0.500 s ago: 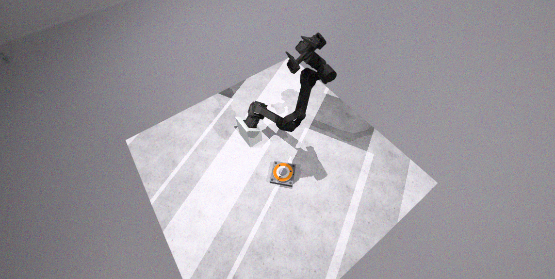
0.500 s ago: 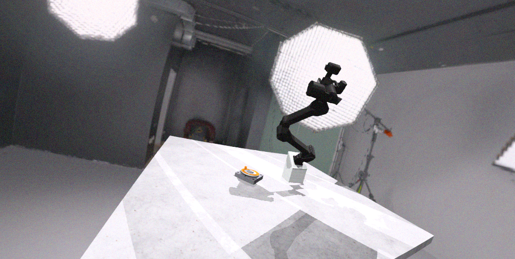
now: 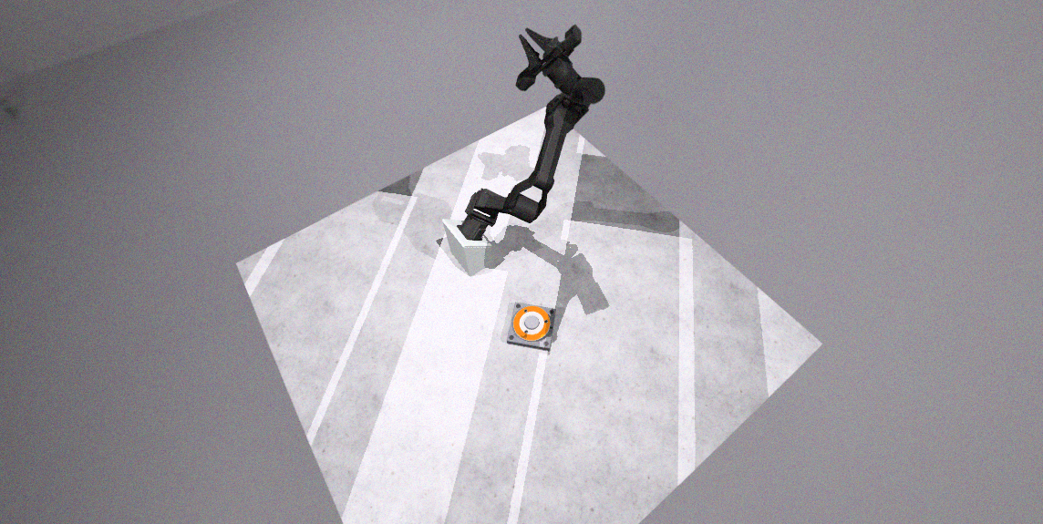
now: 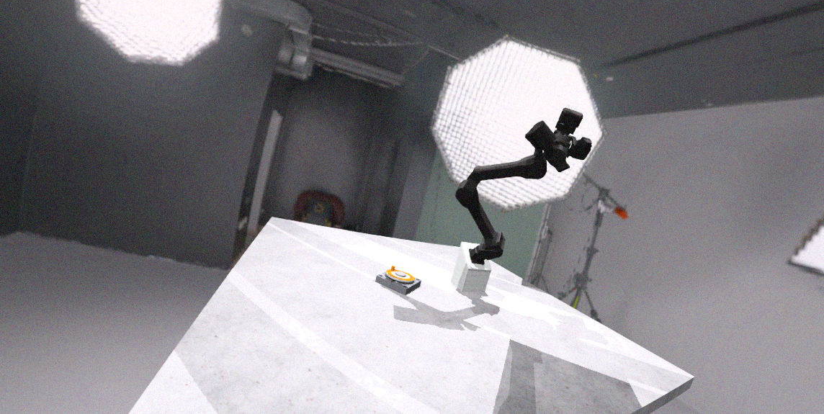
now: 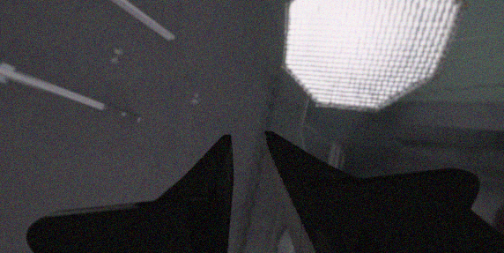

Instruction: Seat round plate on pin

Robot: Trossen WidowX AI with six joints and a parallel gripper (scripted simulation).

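Arm [image 3: 543, 156] raised high off its white block [image 3: 467, 247], wrist pointing up and away from the counter [image 3: 408, 404]; gripper [image 3: 545, 46] sits at about 1 o'clock from the block in the top view, past the far edge of the counter; in the exterior view the gripper [image 4: 562, 140] shows dark against a bright octagonal lamp [image 4: 507, 123].

Fingers narrow — only a slim gap between the two dark tips in the wrist view, nothing between them, background wall and ceiling visible through the gap; the gripper [image 5: 247, 138] faces the same lamp [image 5: 370, 35], which fills the 1 o'clock part of that view.

Round plate [image 3: 531, 322] — orange ring with a white centre — rests on the square grey base [image 3: 516, 340], at roughly 5 o'clock from the block and well apart from every part of the arm; post [image 3: 532, 320] visible as the pale disc in the middle; the pin and the hole are too small to make out from either view. Exterior view: plate [image 4: 399, 276] with an orange tab [image 4: 392, 268] standing up at its far-left edge; base [image 4: 397, 284] lies just beside the block [image 4: 469, 276], at its 9 o'clock; whether the plate is level or tilted cannot be told.
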